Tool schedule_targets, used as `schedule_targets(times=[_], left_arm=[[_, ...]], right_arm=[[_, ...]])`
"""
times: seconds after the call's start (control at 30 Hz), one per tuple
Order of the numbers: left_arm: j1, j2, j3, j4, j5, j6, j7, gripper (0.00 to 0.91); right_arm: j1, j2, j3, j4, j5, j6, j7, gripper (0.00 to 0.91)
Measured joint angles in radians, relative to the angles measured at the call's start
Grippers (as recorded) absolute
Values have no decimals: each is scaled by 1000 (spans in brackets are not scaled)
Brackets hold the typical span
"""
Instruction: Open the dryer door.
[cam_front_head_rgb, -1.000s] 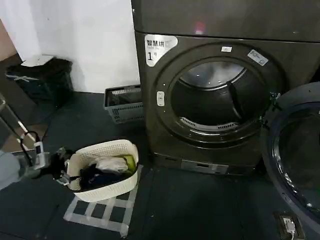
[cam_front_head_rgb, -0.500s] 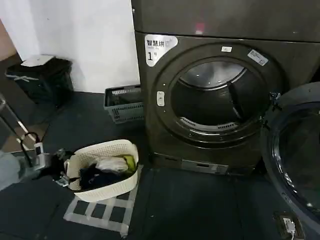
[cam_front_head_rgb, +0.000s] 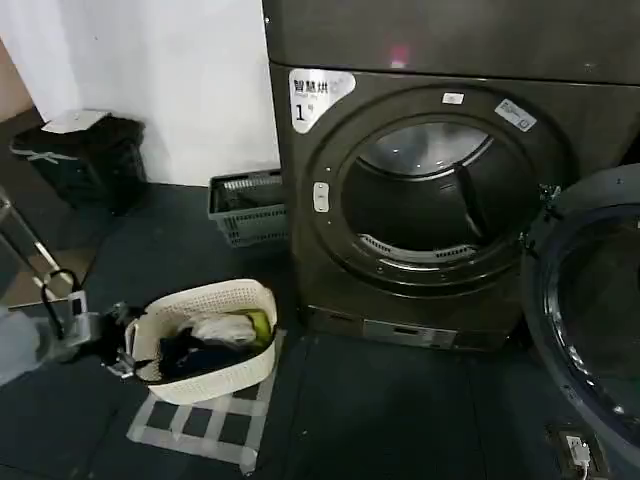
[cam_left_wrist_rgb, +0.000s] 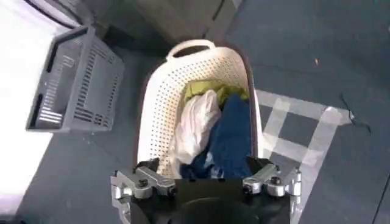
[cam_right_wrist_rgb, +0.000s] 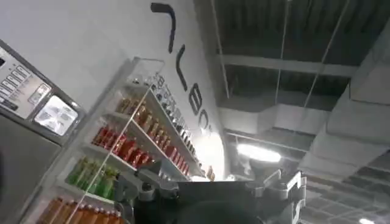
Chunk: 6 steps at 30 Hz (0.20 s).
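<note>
White corner label at upper left of the dryer front, head view: large "1", small Chinese characters above it, reading 智慧烘. Two small stickers on the ring above the drum opening, one near top centre, one toward upper right; print unreadable. Right wrist view: big dark letters run up the white wall in the upper middle of the frame, seen at a steep angle, cannot be made out. Control panel at left edge has buttons and a lit screen, nothing legible. Bottle labels on shelves unreadable.
</note>
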Motion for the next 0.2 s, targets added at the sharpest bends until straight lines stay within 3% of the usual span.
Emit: schedule_targets(times=[0.2], left_arm=[[1, 3, 3, -8, 5, 3, 0, 907]], right_arm=[[3, 0, 0, -2, -1, 3, 0, 907]])
